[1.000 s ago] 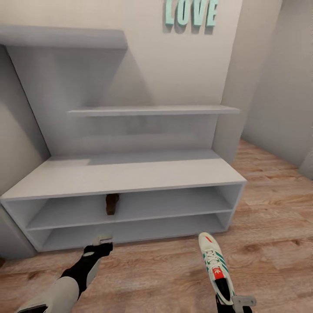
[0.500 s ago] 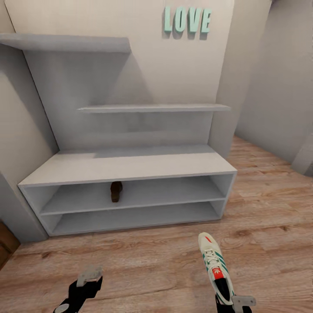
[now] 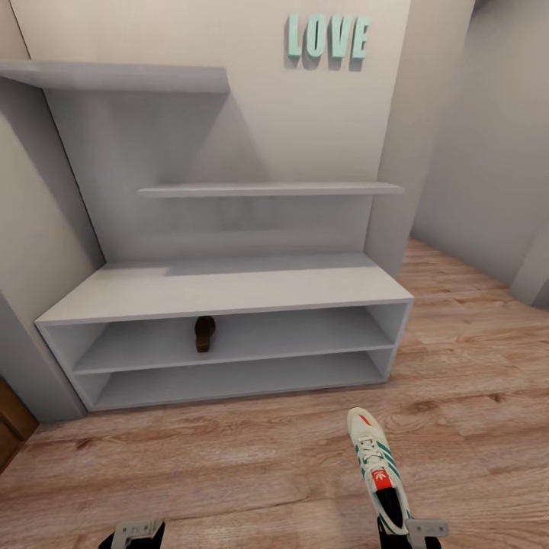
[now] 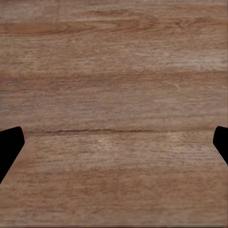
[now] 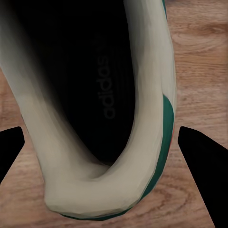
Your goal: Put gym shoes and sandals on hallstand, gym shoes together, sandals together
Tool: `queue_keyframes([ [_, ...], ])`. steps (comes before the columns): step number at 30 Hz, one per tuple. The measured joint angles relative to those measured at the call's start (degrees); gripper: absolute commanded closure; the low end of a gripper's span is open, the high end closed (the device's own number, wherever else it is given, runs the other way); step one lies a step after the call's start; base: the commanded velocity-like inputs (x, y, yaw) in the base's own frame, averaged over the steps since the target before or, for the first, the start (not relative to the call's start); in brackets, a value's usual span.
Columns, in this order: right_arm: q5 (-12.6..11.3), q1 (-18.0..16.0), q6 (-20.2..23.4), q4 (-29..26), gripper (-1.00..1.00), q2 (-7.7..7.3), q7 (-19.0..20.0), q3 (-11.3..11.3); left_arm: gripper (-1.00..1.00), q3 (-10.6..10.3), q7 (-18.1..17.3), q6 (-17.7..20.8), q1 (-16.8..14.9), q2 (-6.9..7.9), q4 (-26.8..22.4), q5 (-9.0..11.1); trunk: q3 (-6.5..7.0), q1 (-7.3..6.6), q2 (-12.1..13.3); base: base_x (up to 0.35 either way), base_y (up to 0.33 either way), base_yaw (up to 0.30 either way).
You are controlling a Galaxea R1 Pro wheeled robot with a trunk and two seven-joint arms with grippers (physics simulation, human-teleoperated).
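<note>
At 5 o'clock, the right tool (image 3: 408, 534) holds a gym shoe (image 3: 377, 467) above the corridor floor (image 3: 252, 465).
Its fingers flank the heel; left tool (image 3: 136, 532) spread wide, empty; one sandal (image 3: 203, 333) sits on the hallstand (image 3: 229, 286) upper shelf row.

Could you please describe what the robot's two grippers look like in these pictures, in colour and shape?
In the head view, the left gripper is a pale grey bracket-like piece on a black body. The right gripper is alike, with a light grey flat piece bearing small dark dots above black. In both wrist views the jaws appear as plain black wedge shapes at the picture edges. No cables or markings are visible.
</note>
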Motion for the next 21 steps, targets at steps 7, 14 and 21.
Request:
queue_keyframes([
  [7,0.01,0.0,0.0,-0.01,1.0,0.07,0.03,0.02,-1.0,0.0,0.02,-0.17,0.32,0.05,-0.11,0.01,0.0,0.0,0.0,0.0,-0.18,0.0],
  [14,0.0,0.0,-0.01,-0.04,1.0,0.08,-0.01,0.01,-1.0,0.0,0.05,-0.16,0.33,0.04,-0.11,0.05,0.0,0.0,0.0,0.0,-0.265,0.0],
  [21,0.01,0.0,0.0,-0.04,1.0,0.13,0.01,0.07,-1.0,0.0,0.07,-0.14,0.33,0.04,-0.12,0.08,0.0,0.01,0.0,-0.059,-0.251,0.0],
])
